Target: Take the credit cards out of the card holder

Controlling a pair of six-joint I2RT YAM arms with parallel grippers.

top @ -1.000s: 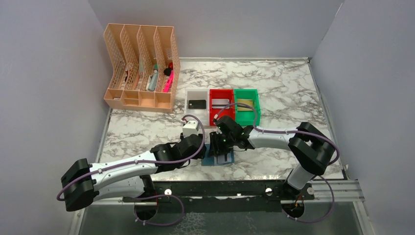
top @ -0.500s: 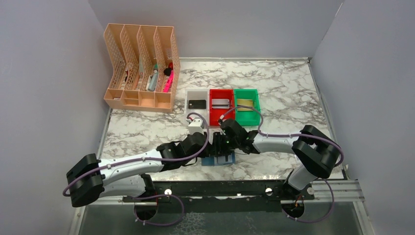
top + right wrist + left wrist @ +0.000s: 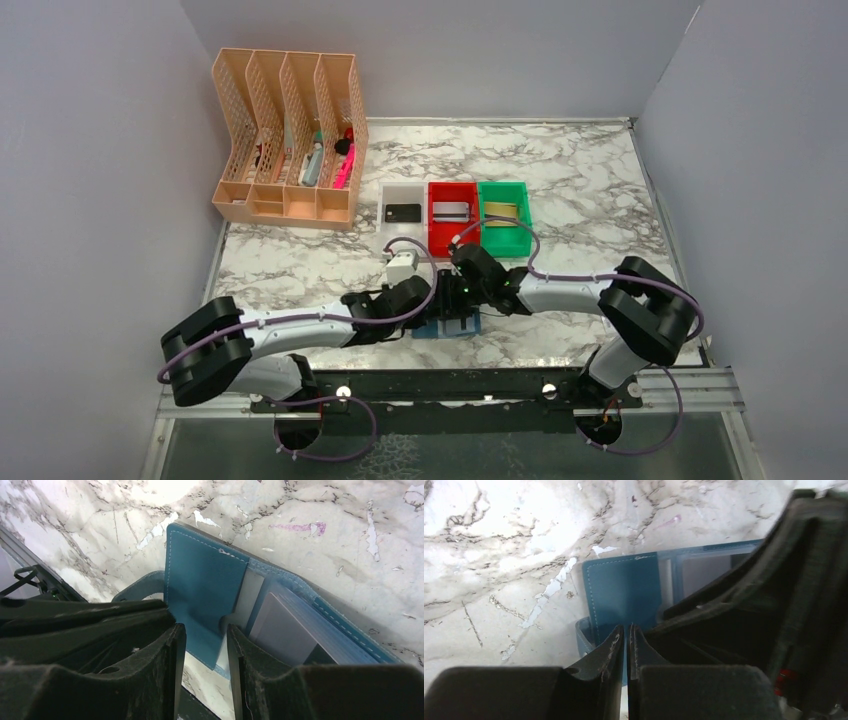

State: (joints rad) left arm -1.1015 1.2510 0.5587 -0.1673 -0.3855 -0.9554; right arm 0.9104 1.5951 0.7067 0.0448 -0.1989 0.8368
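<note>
From the top view I see the card holder (image 3: 427, 329) lying open on the marble table (image 3: 600, 200), with the red bin (image 3: 434, 215) straight beyond it (the arms hide most of it). On the left wrist camera, my left gripper (image 3: 626, 630) is pinched nearly closed on the holder's blue flap. On the right wrist camera, my right gripper (image 3: 205, 630) stands parted over that flap, clamping nothing. A grey credit card (image 3: 290, 630) sits in the clear pocket beside it.

The left claw (image 3: 626, 629) has its two black fingers pressed nearly together, with only a thin slit between them. Its tips sit over the blue card holder (image 3: 624, 587), which lies open on the white marble bench (image 3: 499, 545). A big black robot part (image 3: 784, 595) covers the card holder's right side, where a clear pocket (image 3: 704, 570) shows.
</note>
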